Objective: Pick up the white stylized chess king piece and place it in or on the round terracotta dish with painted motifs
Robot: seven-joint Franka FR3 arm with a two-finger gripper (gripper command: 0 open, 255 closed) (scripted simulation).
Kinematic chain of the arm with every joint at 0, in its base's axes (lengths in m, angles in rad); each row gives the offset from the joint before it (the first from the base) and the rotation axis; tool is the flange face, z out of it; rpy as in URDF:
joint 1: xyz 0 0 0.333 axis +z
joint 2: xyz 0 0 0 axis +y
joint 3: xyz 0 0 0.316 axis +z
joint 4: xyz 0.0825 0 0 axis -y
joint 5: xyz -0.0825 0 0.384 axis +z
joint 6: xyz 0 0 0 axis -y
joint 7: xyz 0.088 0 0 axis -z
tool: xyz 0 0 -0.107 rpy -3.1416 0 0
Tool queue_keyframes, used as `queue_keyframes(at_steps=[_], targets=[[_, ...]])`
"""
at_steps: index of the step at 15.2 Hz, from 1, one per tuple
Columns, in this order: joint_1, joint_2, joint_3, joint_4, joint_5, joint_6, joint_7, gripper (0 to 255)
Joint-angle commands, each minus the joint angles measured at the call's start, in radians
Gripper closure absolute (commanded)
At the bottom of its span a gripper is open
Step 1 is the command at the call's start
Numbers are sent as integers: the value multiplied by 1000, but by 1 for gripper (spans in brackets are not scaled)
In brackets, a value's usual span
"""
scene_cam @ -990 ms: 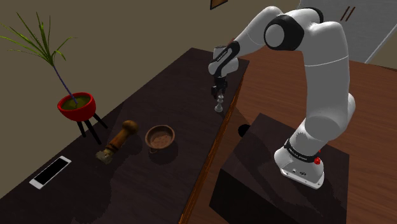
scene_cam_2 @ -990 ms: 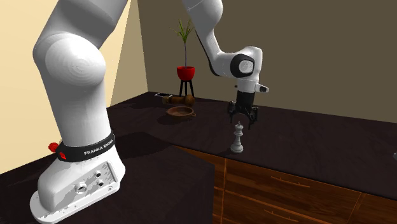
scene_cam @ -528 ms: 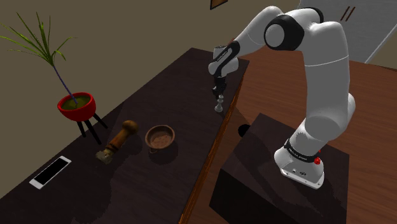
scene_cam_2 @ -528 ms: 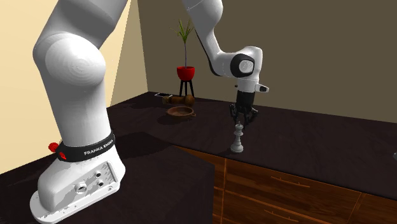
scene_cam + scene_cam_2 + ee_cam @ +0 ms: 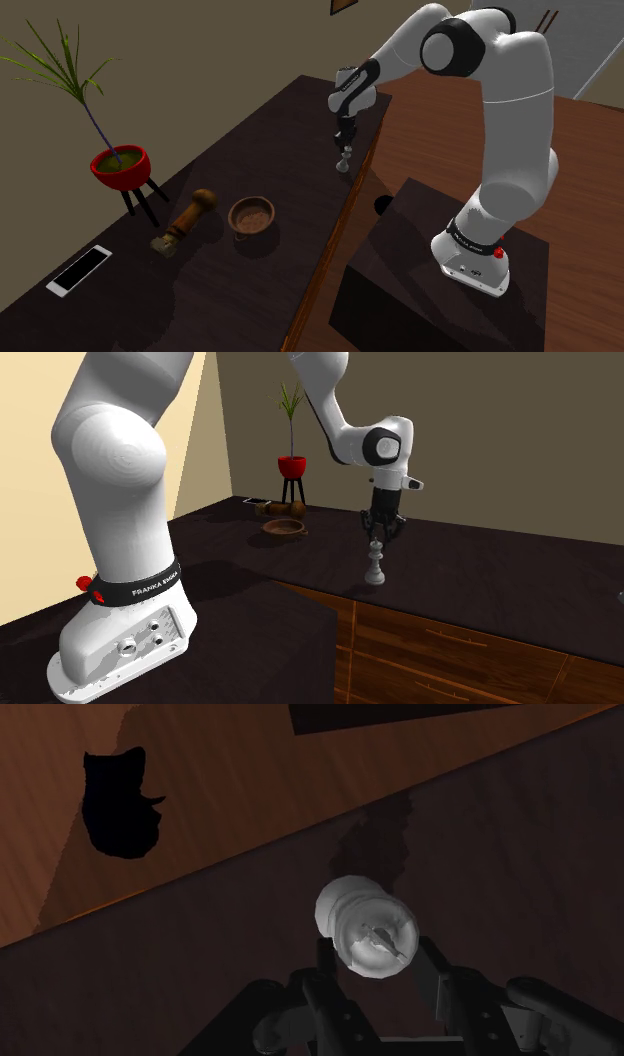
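Note:
The white chess king (image 5: 343,161) (image 5: 375,564) hangs upright near the front edge of the dark wooden counter (image 5: 270,150), its base just off the surface. My black gripper (image 5: 343,143) (image 5: 378,538) comes straight down and is shut on the king's top. In the wrist view the king (image 5: 366,928) sits clasped between the two fingers (image 5: 326,966). The round brown dish (image 5: 251,215) (image 5: 283,528) stands further along the counter, toward the shoulder view's lower left, well apart from the gripper.
A wooden-handled brush (image 5: 189,219) lies beside the dish. A red pot with a plant (image 5: 120,166) (image 5: 292,465) stands on a small tripod, and a white phone (image 5: 79,270) lies at the counter's far end. The dark stand (image 5: 430,270) sits beside the counter's edge.
The fingers went from open above the king to shut on its top. The arm then rose a little, lifting the king slightly off the counter.

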Motion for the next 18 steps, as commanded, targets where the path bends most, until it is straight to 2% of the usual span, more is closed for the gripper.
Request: queue_keyframes(at_steps=[1,18], targets=[[2,-22,-4,-1,-5,-21,1,255],[20,-177,-27,18,-44,-193,19,255]])
